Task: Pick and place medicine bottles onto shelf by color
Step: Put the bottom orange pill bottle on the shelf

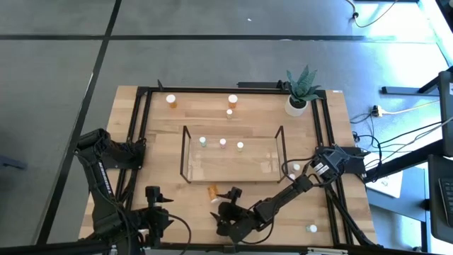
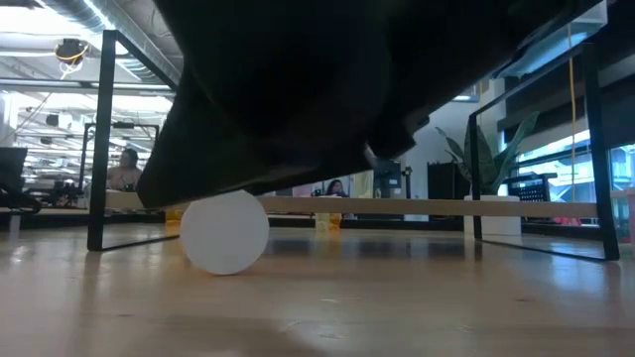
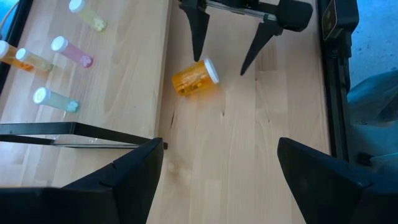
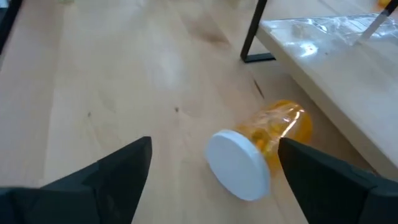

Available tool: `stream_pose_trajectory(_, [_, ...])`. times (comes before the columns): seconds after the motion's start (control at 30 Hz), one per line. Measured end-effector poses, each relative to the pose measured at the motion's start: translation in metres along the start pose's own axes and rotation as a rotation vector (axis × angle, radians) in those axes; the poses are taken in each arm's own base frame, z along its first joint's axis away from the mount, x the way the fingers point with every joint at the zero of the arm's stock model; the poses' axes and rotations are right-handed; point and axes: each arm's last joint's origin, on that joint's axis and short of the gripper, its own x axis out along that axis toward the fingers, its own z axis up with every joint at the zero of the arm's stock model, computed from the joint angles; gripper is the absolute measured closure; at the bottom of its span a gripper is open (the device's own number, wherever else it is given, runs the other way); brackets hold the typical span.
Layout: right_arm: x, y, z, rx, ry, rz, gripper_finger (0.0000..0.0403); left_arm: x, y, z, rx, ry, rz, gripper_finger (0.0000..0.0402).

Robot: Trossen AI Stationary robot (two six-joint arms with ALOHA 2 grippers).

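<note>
orange bottle (image 4: 273,134) lies on its side on the table (image 1: 333,142), just in front of the shelf (image 1: 276,152), white cap toward the right gripper (image 1: 224,207), long axis slanting back toward the shelf edge. right gripper's fingers spread, nothing between them. left gripper (image 1: 152,205) fingers apart, empty, near front edge. three small bottles upright on the shelf. no label legible.

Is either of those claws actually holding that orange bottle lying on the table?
No. The orange bottle lies on its side, free just beyond the right gripper's open fingers. The left gripper is open and empty too.
</note>
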Motion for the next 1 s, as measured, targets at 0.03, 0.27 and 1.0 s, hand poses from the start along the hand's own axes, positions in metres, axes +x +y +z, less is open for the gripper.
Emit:
stream_pose_trajectory(0.03, [0.001, -0.001, 0.000, -0.002, 0.002, -0.003, 0.0052, 0.000, 0.000, 0.000, 0.000, 0.001, 0.000, 0.0092])
stream_pose_trajectory(0.27, [0.004, -0.005, 0.000, 0.025, 0.014, -0.021, 0.0052, 0.000, 0.000, 0.000, 0.000, 0.000, 0.000, 0.0092])
stream_pose_trajectory(1.0, [0.012, -0.011, 0.000, 0.183, -0.008, -0.077, 0.0052, 0.000, 0.000, 0.000, 0.000, 0.000, 0.000, 0.0092])
